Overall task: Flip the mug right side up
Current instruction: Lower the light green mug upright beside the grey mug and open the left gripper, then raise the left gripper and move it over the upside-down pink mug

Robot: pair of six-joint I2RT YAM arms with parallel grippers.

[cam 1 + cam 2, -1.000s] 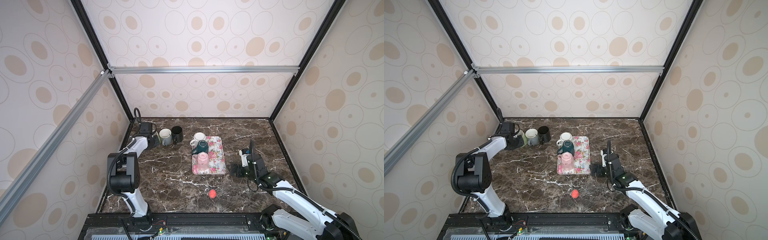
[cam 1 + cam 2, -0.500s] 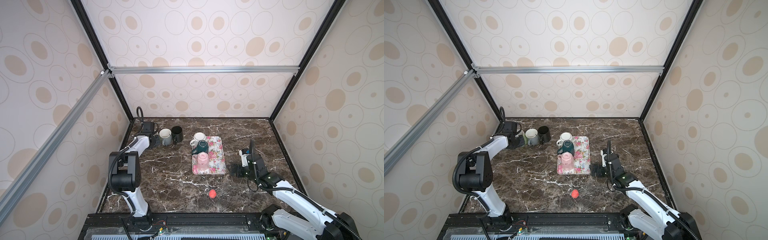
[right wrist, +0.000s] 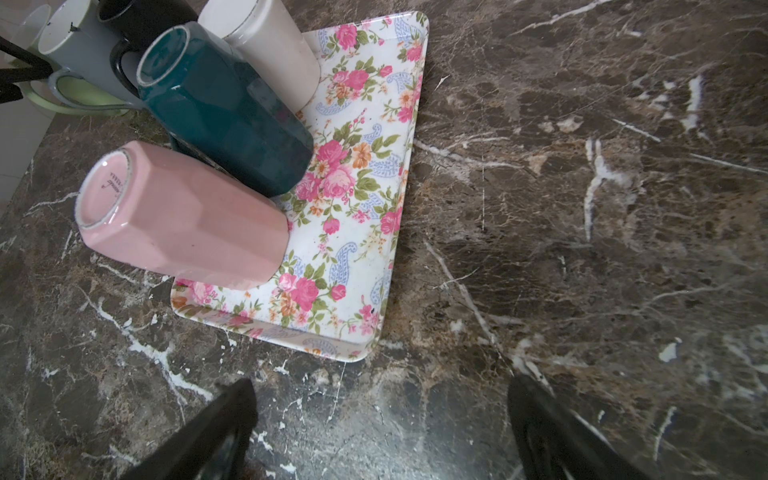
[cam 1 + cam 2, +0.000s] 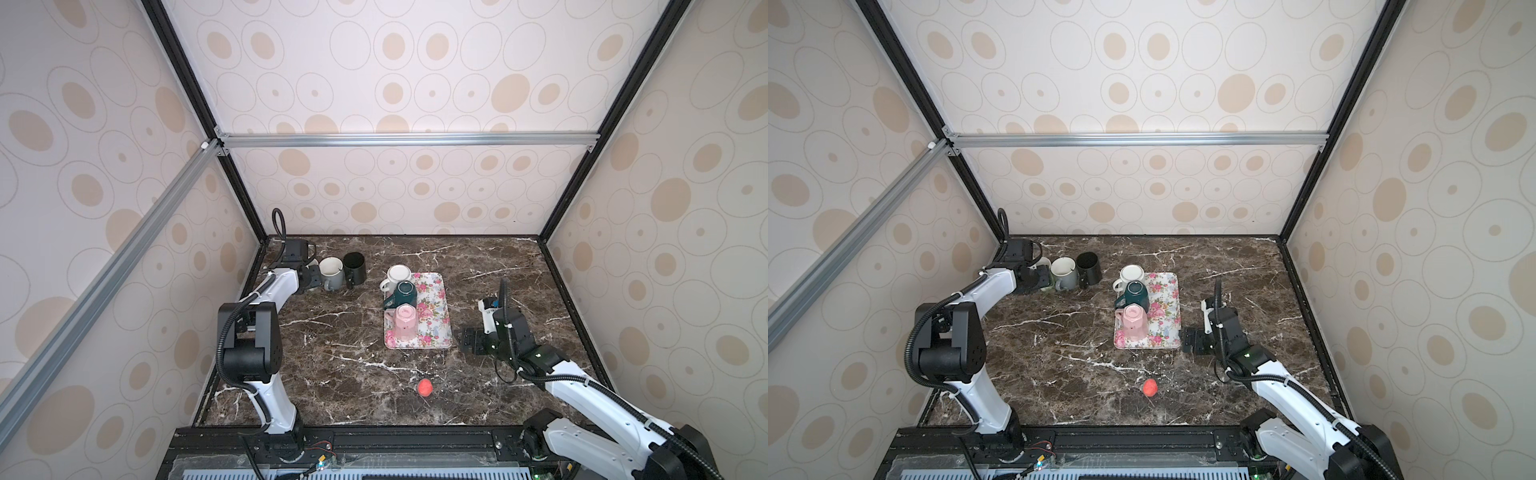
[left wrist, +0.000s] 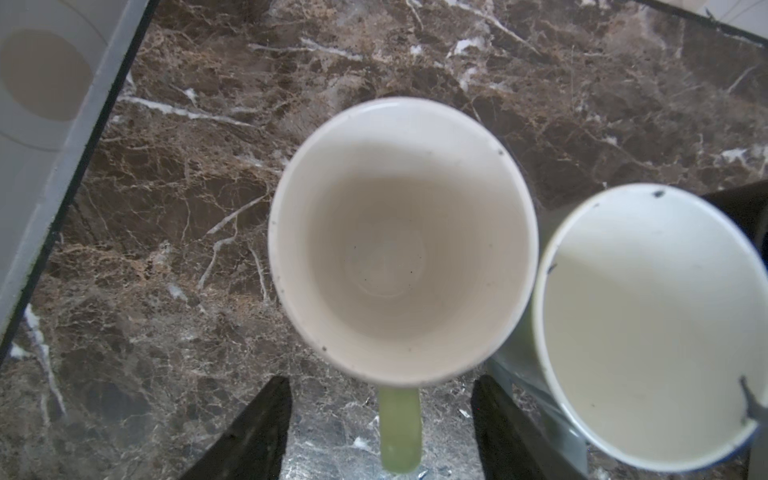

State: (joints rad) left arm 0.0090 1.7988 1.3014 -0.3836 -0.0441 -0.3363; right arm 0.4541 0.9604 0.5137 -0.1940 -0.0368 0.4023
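My left tool (image 5: pixel 380 399) is hanging released astride green mug (image 5: pixel 401 241) handle; mug sitting upright, looking done. Right tool (image 3: pixel 380 386) idling, released.

Pink mug (image 4: pixel 405 328) on floral tray (image 4: pixel 435 291)

Both arms are white tubes with chunky black joints. The left arm (image 4: pixel 984 291), on the left in a top view, has a ribbed black cable (image 4: pixel 913 332) beside its big joint. The right arm (image 4: pixel 1291 395), lower right, has a tiny green light (image 4: pixel 1246 355).
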